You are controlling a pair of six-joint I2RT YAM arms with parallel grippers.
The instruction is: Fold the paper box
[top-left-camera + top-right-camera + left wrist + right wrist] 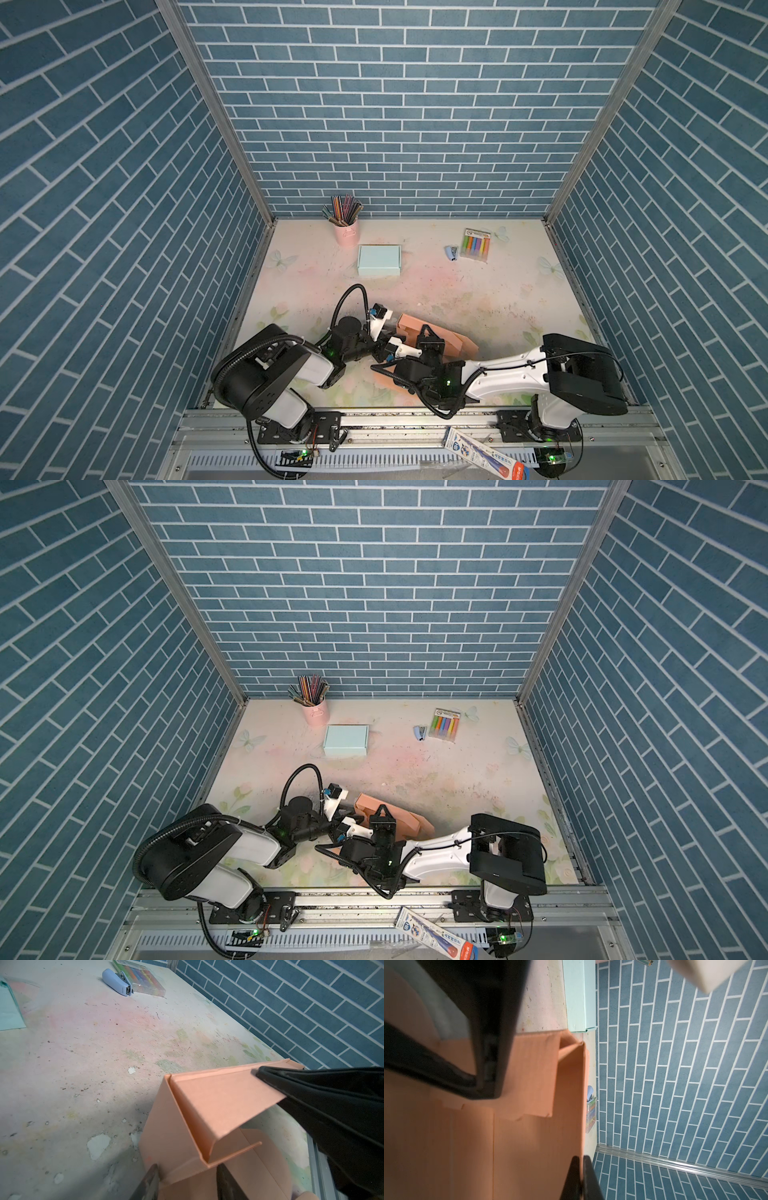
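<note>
Orange paper box (218,1105): left wrist view, unlike top views, shows my right gripper (256,1073) pinched shut on its flap rim; left gripper (187,1181) low, jaws apart astride wall.

Paper box (459,344): plain salmon-orange, no print. Second box (379,260): pale mint-blue. Cup (346,235): pink; pencils (344,208) multicoloured. Stapler (451,252): light blue. Marker pack (476,245): clear, multicoloured markers inside. Table (457,291): cream-pink, faded flower and butterfly print, dark specks. Walls (407,104): blue brick pattern, white joints. Left arm (309,368) and right arm (507,370): white shells, black joints.
</note>
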